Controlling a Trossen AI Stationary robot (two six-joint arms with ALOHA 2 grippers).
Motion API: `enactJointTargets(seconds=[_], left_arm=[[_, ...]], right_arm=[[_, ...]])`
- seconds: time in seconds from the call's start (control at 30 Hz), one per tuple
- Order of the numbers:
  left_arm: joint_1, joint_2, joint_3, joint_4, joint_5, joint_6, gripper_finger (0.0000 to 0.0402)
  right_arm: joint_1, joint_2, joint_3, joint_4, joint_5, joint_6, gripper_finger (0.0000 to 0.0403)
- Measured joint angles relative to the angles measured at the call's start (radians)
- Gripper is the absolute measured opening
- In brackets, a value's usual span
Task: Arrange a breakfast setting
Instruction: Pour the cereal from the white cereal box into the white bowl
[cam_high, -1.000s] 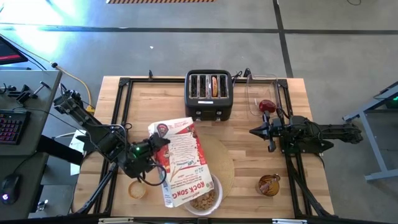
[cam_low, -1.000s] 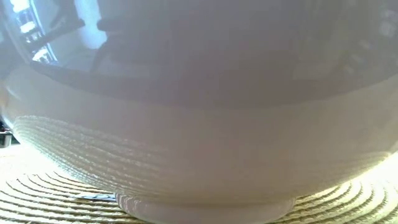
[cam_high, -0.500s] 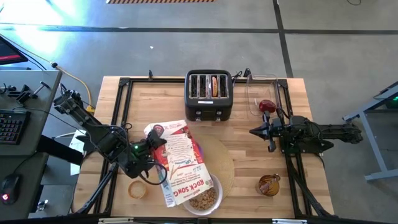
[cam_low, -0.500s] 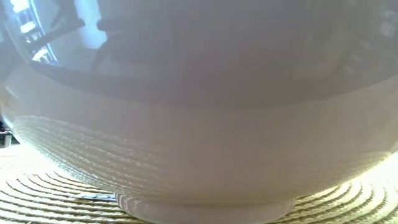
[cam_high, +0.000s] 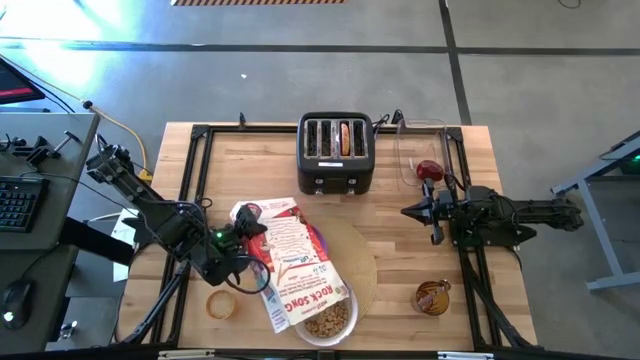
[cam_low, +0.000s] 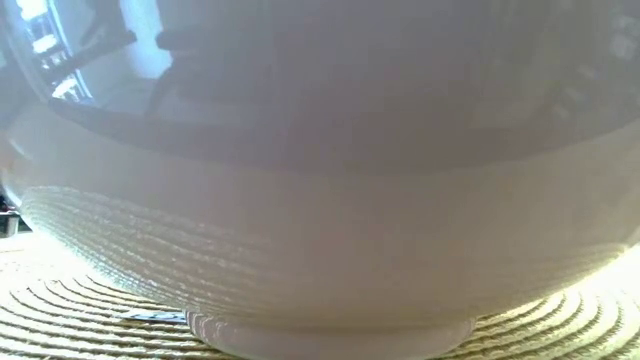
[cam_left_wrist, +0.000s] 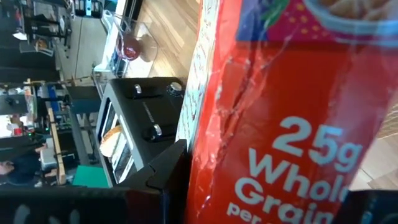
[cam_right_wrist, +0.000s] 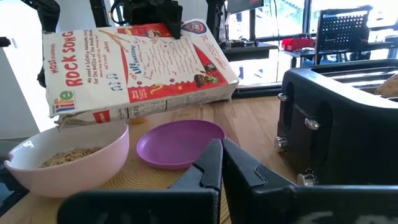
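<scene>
Left gripper (cam_high: 243, 243) clamped on cereal box (cam_high: 297, 262), tipped over white bowl (cam_high: 325, 318) with tan cereal (cam_high: 328, 320) inside, on round tan mat (cam_high: 362, 268). Purple plate (cam_right_wrist: 180, 144) just beside. Right gripper (cam_high: 408, 211) pinched shut, empty, near toaster (cam_high: 336, 151).

Glossy bowl (cam_low: 320, 200), woven mat (cam_low: 80, 310)

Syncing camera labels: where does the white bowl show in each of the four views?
High view: white bowl at the bottom centre, on the round tan mat, under the mouth of the cereal box.
Low view: bowl fills nearly the whole picture, standing on the mat.
Left wrist view: not in it.
Right wrist view: bowl at lower left, cereal inside.
Shared landmark: the cereal box.
</scene>
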Motion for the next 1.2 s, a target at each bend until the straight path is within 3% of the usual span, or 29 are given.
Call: enactJointTargets(seconds=[0.17,0.63,1.2], left_arm=[[0.000,0.000,0.000,0.000,0.010,-0.026,0.0143],[0.002,-0.054,0.000,0.000,-0.016,-0.283,0.0142],[0.105,-0.182,0.000,0.002,-0.074,-0.444,0.0131]], right_arm=[[0.000,0.000,0.000,0.000,0.000,0.000,0.0000],[0.000,0.000,0.000,0.000,0.001,0.000,0.0000],[0.000,0.000,0.000,0.000,0.005,0.000,0.0000]])
